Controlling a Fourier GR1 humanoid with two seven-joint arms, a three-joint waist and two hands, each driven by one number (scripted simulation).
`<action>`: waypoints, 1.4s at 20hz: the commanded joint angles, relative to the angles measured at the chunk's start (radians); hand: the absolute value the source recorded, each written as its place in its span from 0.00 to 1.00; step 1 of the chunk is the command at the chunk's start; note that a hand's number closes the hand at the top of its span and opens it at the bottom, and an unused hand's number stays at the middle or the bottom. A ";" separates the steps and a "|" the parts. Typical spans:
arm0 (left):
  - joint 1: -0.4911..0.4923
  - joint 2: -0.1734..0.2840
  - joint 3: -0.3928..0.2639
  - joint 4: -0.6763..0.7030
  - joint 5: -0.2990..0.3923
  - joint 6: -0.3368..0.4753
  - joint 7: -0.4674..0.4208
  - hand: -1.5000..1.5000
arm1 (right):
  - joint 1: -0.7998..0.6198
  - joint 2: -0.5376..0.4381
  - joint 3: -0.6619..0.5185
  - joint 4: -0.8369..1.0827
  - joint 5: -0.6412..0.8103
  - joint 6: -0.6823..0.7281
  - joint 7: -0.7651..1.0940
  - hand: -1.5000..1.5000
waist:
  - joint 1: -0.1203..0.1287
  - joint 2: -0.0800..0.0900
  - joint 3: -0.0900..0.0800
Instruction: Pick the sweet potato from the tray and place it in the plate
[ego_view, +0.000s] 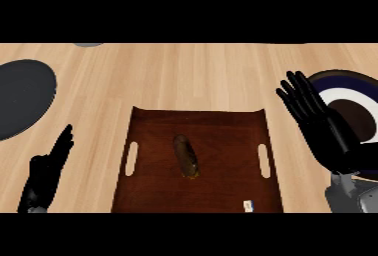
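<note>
A brown sweet potato lies lengthwise in the middle of a dark wooden tray with slot handles. A plate with dark blue, white and brown rings sits at the right edge, partly hidden behind my right hand. That hand is open, fingers straight and pointing up-left, to the right of the tray and apart from the sweet potato. My left hand stands open at the lower left, left of the tray, holding nothing.
A large dark grey round object lies at the left edge of the light wooden counter. A small grey object shows at the top left. A small white label sits on the tray's near right corner.
</note>
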 joint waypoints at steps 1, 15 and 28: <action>-0.039 -0.045 0.002 0.064 -0.008 -0.012 -0.002 0.50 | -0.051 0.010 0.110 0.008 0.093 0.002 0.063 1.00 | 0.000 -0.034 0.023; -0.117 -0.175 -0.036 0.037 0.019 0.031 0.046 0.50 | -0.235 0.065 0.474 0.177 0.612 -0.091 0.028 0.00 | 0.025 -0.015 0.027; -0.116 -0.196 -0.022 0.052 -0.011 0.034 0.058 0.50 | -0.622 0.046 0.701 0.328 0.950 0.255 0.121 0.00 | 0.011 -0.042 0.022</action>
